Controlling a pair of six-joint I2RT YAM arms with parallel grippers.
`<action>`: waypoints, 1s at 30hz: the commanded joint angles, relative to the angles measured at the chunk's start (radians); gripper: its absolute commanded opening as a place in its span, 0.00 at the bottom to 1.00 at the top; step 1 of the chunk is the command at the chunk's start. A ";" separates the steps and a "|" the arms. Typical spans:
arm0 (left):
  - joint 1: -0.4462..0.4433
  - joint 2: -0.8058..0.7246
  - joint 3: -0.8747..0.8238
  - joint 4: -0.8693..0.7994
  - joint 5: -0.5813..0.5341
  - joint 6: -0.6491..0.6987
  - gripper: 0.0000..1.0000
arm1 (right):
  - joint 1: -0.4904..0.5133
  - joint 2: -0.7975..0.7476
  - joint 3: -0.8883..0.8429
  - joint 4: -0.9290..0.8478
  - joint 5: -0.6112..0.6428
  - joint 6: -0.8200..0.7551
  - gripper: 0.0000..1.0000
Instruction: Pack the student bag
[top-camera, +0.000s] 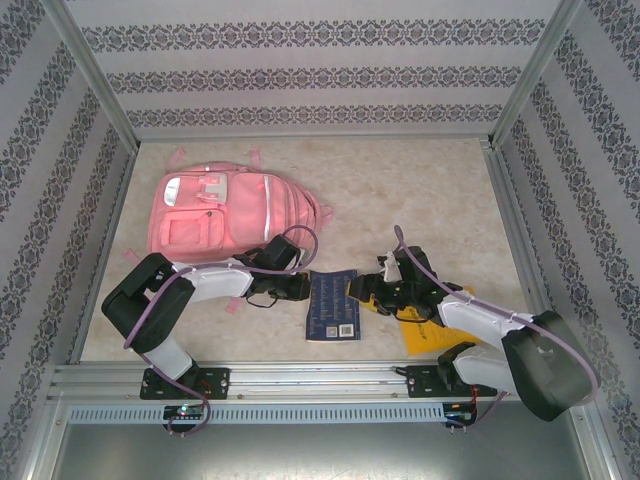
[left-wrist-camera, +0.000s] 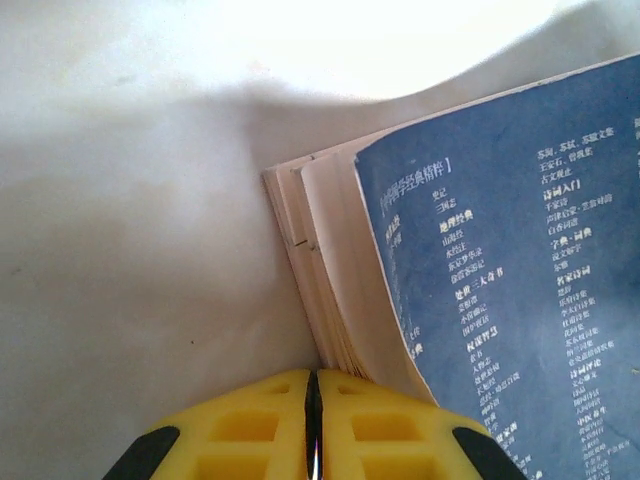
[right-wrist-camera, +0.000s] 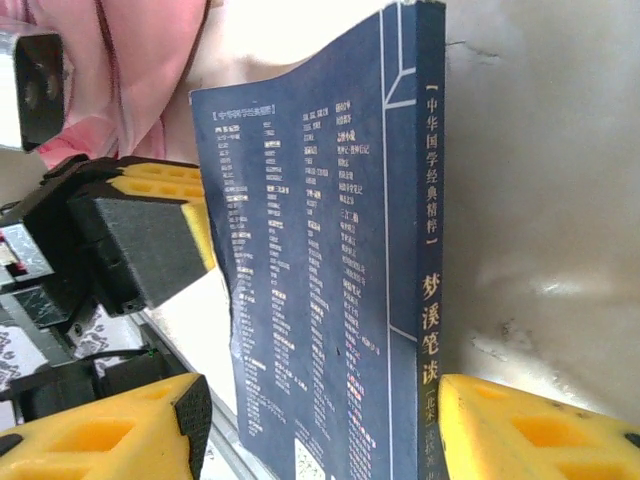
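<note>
The student bag (top-camera: 225, 210), a big pink backpack, lies flat at the table's back left, and its pink fabric (right-wrist-camera: 150, 60) also shows in the right wrist view. A dark blue book (top-camera: 333, 304) lies in front of it, between the two grippers. My left gripper (top-camera: 296, 290) is nearly shut, its yellow fingertips (left-wrist-camera: 313, 400) almost together against the book's page edge (left-wrist-camera: 330, 300), holding nothing. My right gripper (top-camera: 372, 296) is open and reaches over the book's spine-side edge. One finger (right-wrist-camera: 530, 430) is at the spine.
A yellow flat folder (top-camera: 428, 335) lies under the right arm, right of the book. A metal rail (top-camera: 300, 378) runs along the near edge. Patterned walls close in the left, back and right sides. Bare tabletop (top-camera: 420, 200) stretches behind the right arm.
</note>
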 joint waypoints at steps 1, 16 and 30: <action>-0.015 0.046 -0.018 0.104 0.065 -0.011 0.11 | 0.009 -0.009 -0.017 0.158 -0.094 0.037 0.61; -0.015 0.041 -0.030 0.120 0.071 -0.018 0.11 | 0.048 0.153 -0.006 0.191 -0.028 -0.007 0.50; 0.000 -0.092 -0.068 0.091 0.053 -0.048 0.24 | 0.086 0.240 0.016 0.334 0.048 0.045 0.01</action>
